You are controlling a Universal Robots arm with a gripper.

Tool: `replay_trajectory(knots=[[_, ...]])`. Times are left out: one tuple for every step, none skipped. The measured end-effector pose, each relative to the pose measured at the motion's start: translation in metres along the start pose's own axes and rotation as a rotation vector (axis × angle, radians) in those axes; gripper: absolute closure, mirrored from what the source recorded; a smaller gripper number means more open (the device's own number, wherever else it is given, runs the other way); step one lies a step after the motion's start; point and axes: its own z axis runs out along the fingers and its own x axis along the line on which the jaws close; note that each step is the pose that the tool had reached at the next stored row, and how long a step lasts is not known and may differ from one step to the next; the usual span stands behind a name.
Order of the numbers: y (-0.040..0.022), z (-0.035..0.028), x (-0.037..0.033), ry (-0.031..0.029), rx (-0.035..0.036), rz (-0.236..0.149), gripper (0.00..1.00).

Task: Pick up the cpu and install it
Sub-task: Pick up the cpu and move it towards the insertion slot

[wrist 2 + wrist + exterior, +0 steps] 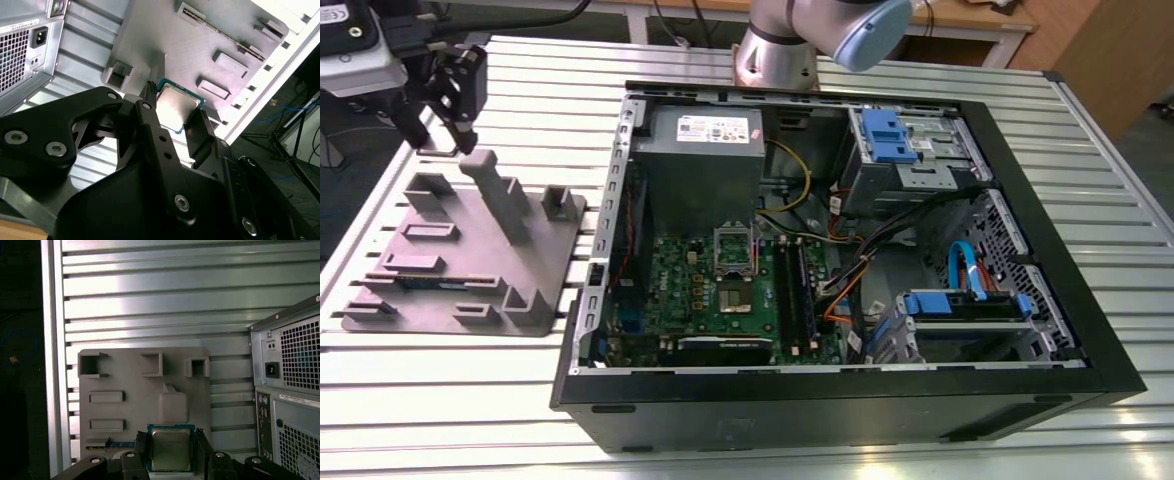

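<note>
The cpu [170, 449], a small square chip with a silver top and a thin green edge, sits clamped between my two black fingers in both wrist views, and it also appears as the cpu [176, 106] held off the surface. My gripper [171, 456] is shut on it. In the exterior view my gripper [440, 135] hangs at the far left, above the back end of the grey plastic tray [467, 250]. The open socket [734, 262] lies on the green motherboard inside the computer case [854, 400], well to the exterior view's right of my gripper.
The tray [135, 405] carries raised blocks and slots, and a long green memory stick [434, 283] lies in it. The case holds a grey power supply [700, 140], blue drive cages and loose cables. The slatted metal table [440, 400] surrounds both.
</note>
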Motion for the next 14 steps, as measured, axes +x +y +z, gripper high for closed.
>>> replay_trajectory(knots=[[0.0001, 0.0, -0.0013, 0.0001, 0.0, 0.0, 0.53], [0.0002, 0.0, -0.0026, 0.0, 0.0, 0.0, 0.53], [0.0003, 0.0, -0.0039, 0.0, 0.0, 0.0, 0.53], [0.0004, 0.0, -0.0052, 0.0, 0.0, 0.0, 0.53], [0.0005, 0.0, -0.0065, 0.0, 0.0, 0.0, 0.53], [0.0006, 0.0, -0.0079, 0.0, 0.0, 0.0, 0.53], [0.0007, 0.0, -0.0092, 0.0, 0.0, 0.0, 0.53], [0.0008, 0.0, -0.0105, 0.0, 0.0, 0.0, 0.53], [0.0009, 0.0, -0.0118, 0.0, -0.0001, 0.0, 0.53], [0.001, 0.0, -0.013, 0.0, 0.0, 0.0, 0.53], [0.0011, -0.0001, -0.0143, 0.0001, 0.0, 0.0, 0.53], [0.0012, 0.0, -0.0156, 0.0, 0.0, 0.0, 0.53], [0.0013, 0.0, -0.0169, 0.0, 0.0, 0.0, 0.53], [0.0014, -0.0001, -0.0181, 0.0001, 0.0, 0.0, 0.53]])
